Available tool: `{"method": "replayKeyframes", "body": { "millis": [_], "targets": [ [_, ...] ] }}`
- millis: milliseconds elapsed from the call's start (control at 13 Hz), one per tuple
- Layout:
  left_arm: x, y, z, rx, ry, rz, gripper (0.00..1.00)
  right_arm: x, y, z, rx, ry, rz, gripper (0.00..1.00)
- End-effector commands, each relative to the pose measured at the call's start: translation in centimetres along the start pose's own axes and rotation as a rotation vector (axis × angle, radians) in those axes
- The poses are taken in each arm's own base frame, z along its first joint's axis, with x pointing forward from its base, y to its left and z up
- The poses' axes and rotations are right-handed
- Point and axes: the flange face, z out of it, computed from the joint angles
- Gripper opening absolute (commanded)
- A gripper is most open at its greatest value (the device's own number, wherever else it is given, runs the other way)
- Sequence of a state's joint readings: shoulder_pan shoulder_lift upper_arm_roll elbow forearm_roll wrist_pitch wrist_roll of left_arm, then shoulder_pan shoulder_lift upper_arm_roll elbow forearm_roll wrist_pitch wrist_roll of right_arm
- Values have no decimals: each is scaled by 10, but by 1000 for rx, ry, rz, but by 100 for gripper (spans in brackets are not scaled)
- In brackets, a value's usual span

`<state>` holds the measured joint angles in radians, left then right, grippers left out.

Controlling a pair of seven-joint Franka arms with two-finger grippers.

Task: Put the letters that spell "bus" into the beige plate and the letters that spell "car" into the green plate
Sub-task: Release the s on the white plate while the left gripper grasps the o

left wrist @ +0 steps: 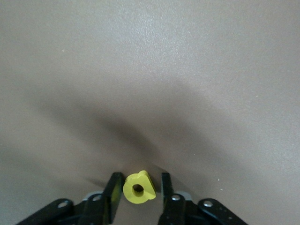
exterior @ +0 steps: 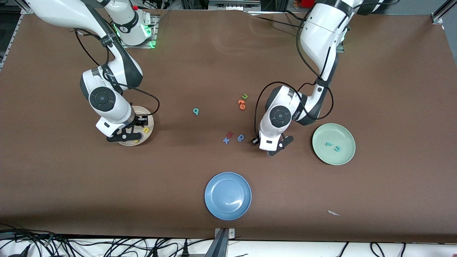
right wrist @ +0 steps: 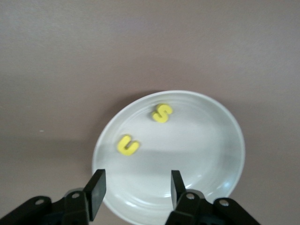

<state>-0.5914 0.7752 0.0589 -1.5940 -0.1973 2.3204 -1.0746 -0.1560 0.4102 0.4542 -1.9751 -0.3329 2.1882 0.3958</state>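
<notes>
My left gripper [left wrist: 138, 191] is low at the table beside the green plate [exterior: 342, 135], toward the right arm's end from it. Its fingers stand open on either side of the yellow "a" [left wrist: 146, 193], with a thin gap on one side. The teal "r" [exterior: 328, 144] and the teal "c" [exterior: 336, 148] lie in the green plate. Over the beige plate [right wrist: 211, 140] my right gripper [right wrist: 136, 187] hangs open and empty. In that plate lie the yellow "s" [right wrist: 162, 113] and the yellow "u" [right wrist: 127, 145]. The teal "b" [exterior: 196, 111] lies on the table between the arms.
A green "u" [exterior: 245, 96] and orange letters [exterior: 242, 104] lie mid-table. Nearer the camera are a blue "x" [exterior: 226, 140], a red letter [exterior: 230, 134] and a blue round letter [exterior: 241, 137]. The blue plate [exterior: 227, 195] sits nearest the camera, with a white scrap [exterior: 334, 213] off toward the left arm's end.
</notes>
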Motion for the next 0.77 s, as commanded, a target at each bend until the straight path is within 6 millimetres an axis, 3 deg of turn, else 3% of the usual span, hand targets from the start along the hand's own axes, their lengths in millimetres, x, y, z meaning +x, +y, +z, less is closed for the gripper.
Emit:
{"method": "replayKeyframes", "body": {
  "millis": [0, 308, 692],
  "targets": [
    [-4, -7, -7, 8, 21, 6, 35, -14, -38, -6, 30, 0, 92, 64],
    [-4, -7, -6, 9, 20, 8, 26, -34, -117, 1, 78, 50, 215, 67],
    [-1, -9, -7, 24, 33, 38, 17, -54, -180, 18, 133, 69, 287, 84]
  ]
}}
